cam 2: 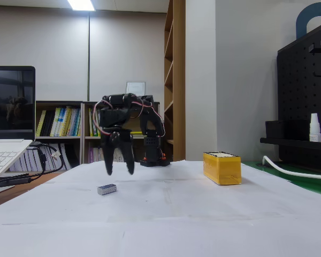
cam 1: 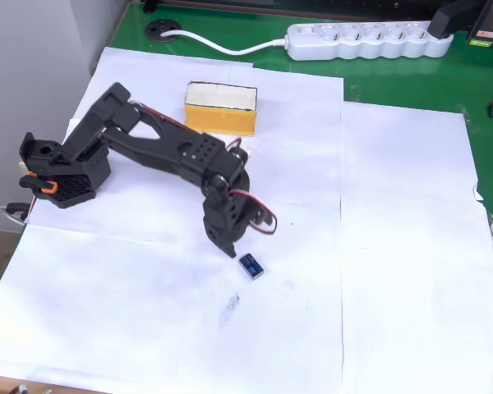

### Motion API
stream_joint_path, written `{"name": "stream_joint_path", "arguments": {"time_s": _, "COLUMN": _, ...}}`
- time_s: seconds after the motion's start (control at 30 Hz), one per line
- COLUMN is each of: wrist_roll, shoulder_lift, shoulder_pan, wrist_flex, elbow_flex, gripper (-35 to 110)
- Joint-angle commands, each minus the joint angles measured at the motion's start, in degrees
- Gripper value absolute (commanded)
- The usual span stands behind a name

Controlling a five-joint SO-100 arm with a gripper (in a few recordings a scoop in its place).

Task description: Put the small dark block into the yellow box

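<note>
i see my gripper (cam 2: pixel 119 172) hanging above the small dark block (cam 1: pixel 251 266), fingers spread and empty; the yellow box (cam 1: pixel 220 108) sits well apart from the block.

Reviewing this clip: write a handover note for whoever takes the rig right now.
Gripper: open, empty, hanging above the paper with fingers pointing down, just off the small dark block.
Block: lying on the white paper, not touched.
Yellow box: upright and open on the far side of the paper.
Done: approach only.
Left: descend, grasp the block, carry it to the box, release.
</note>
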State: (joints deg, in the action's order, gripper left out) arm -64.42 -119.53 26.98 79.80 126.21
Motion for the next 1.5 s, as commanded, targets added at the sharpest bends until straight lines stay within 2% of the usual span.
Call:
{"name": "stream_joint_path", "arguments": {"time_s": 0.0, "wrist_roll": 0.97, "shoulder_lift": 0.18, "shoulder_pan": 1.41, "wrist_flex": 0.44, "elbow_flex": 5.36, "gripper": 36}}
{"name": "stream_joint_path", "arguments": {"time_s": 0.47, "wrist_roll": -0.09, "shoulder_lift": -8.53, "shoulder_pan": 2.99, "wrist_flex": -2.99, "elbow_flex": 11.60, "gripper": 35}}
{"name": "stream_joint_path", "arguments": {"time_s": 1.2, "wrist_roll": -2.99, "shoulder_lift": -10.11, "shoulder_pan": 0.79, "wrist_flex": -6.59, "elbow_flex": 10.20, "gripper": 34}}
{"name": "stream_joint_path", "arguments": {"time_s": 1.3, "wrist_roll": -3.08, "shoulder_lift": -10.11, "shoulder_pan": 0.62, "wrist_flex": -6.33, "elbow_flex": 10.02, "gripper": 20}}
{"name": "stream_joint_path", "arguments": {"time_s": 1.47, "wrist_roll": -3.43, "shoulder_lift": -9.93, "shoulder_pan": 0.26, "wrist_flex": -5.98, "elbow_flex": 9.23, "gripper": 17}}
